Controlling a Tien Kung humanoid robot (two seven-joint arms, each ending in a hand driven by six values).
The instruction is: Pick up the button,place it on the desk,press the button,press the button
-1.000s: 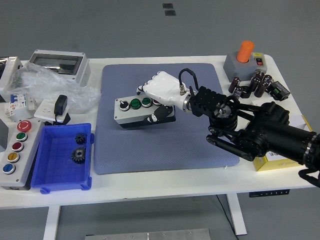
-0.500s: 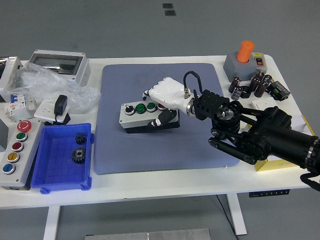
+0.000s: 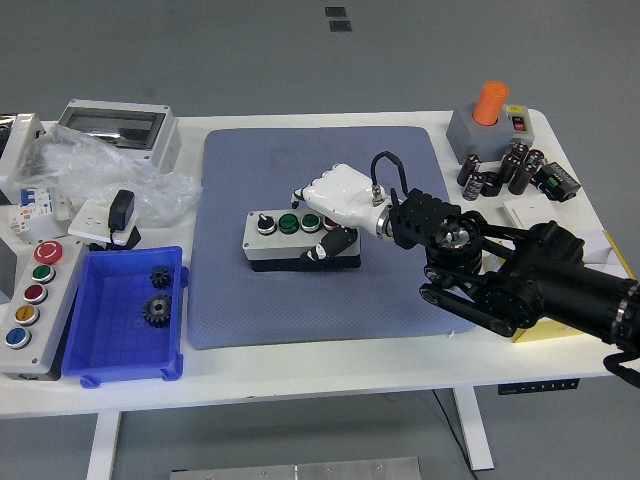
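Observation:
A grey button box (image 3: 285, 238) with a black selector knob and two green buttons on top is being lowered onto the blue mat (image 3: 320, 290) near its middle. My right hand (image 3: 338, 205), white with a black arm, is shut on the right end of the box, fingers over its top and thumb on its front side. The box's right end is hidden under the hand. My left hand is out of view.
A blue bin (image 3: 105, 330) with two gears sits at the front left. A larger button panel (image 3: 28, 300) lies at the left edge. A grey box with an orange cylinder (image 3: 488, 120) and several dark cylinders (image 3: 500, 170) stand at the back right. Plastic-wrapped parts (image 3: 90, 170) lie at the back left.
My right hand has carried the button box to the right and slightly toward the near edge, and is still lowering it onto the mat.

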